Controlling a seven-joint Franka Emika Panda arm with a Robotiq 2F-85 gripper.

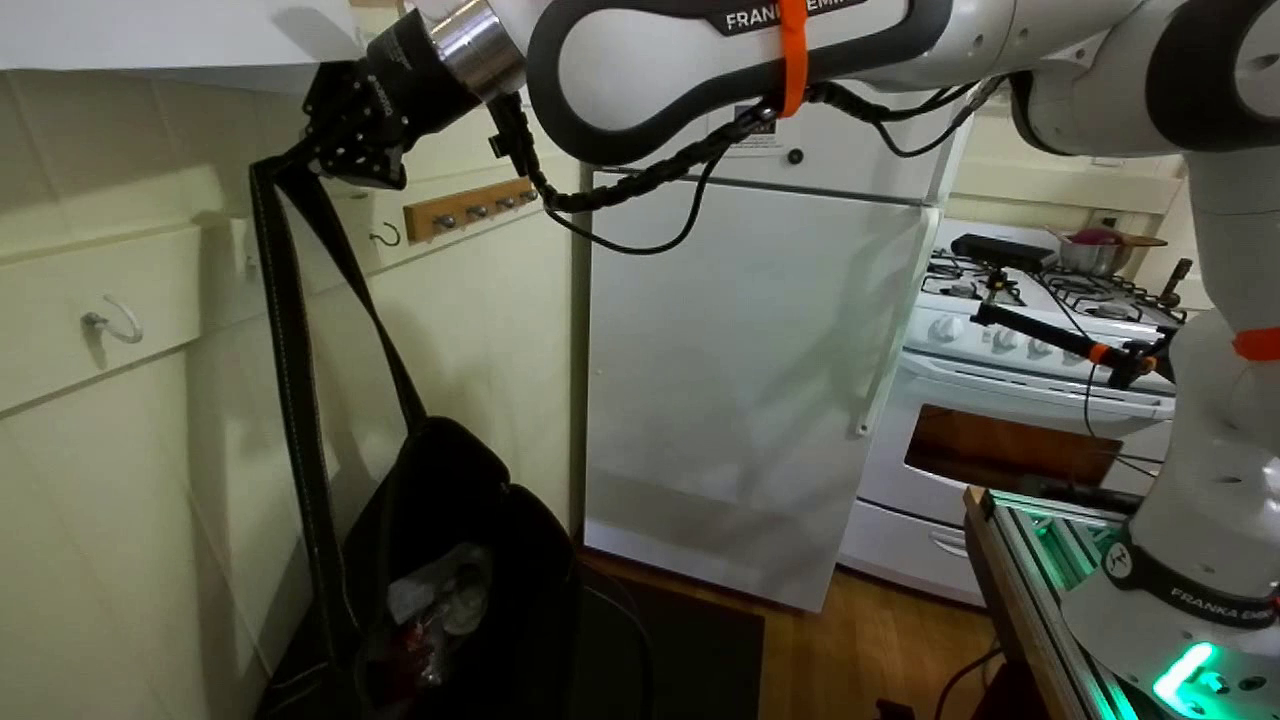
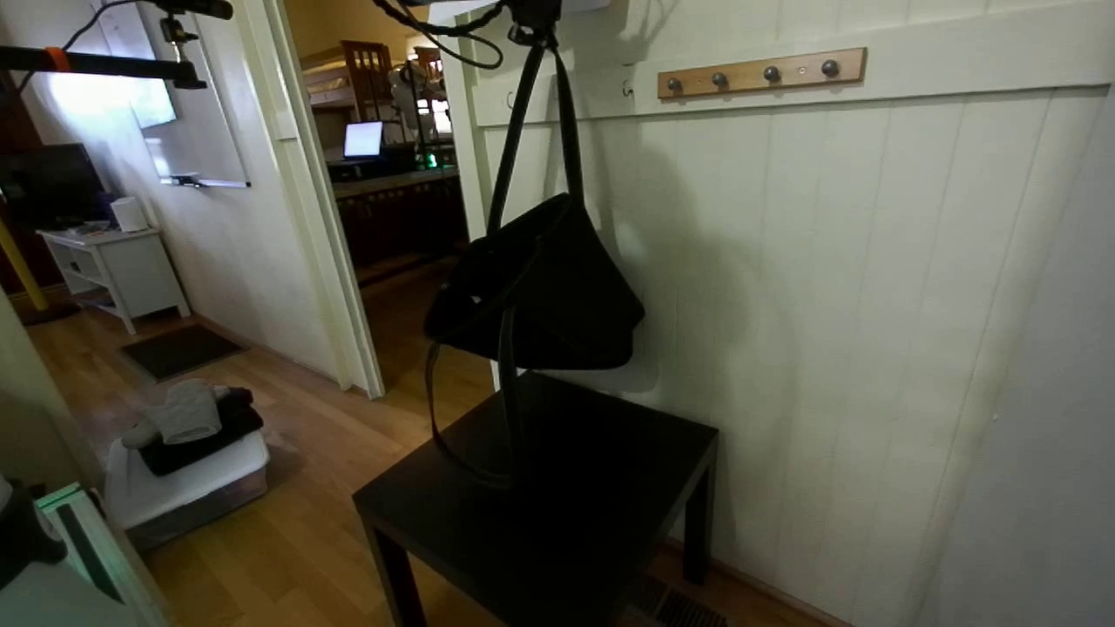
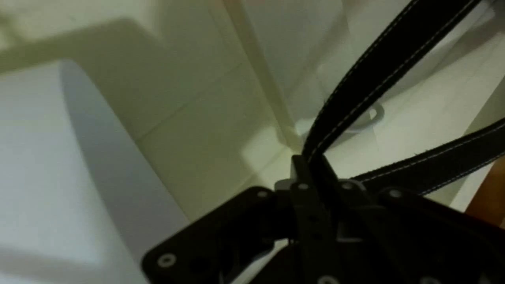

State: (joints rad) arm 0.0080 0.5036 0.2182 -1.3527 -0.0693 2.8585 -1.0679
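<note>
Your gripper [image 3: 311,167] is clenched on 1 strap [image 3: 380,67], high above the table [image 2: 610,470]. Bag [image 2: 575,296] hangs over the table, 2nd strap [image 2: 510,392] dangling; can't tell if that touches it. Lift looks done, bag not yet released.

From its base [image 1: 1150,630] the arm [image 1: 1240,230] rises and bends over, its forearm [image 1: 650,80] stretched high and close to level. The wrist [image 1: 478,48] slopes down from the forearm's far end and carries the gripper [image 3: 313,167], which is tilted downward. In the wrist view the gripper's two fingers [image 3: 300,173] are drawn together in a pinch at their tips.
</note>
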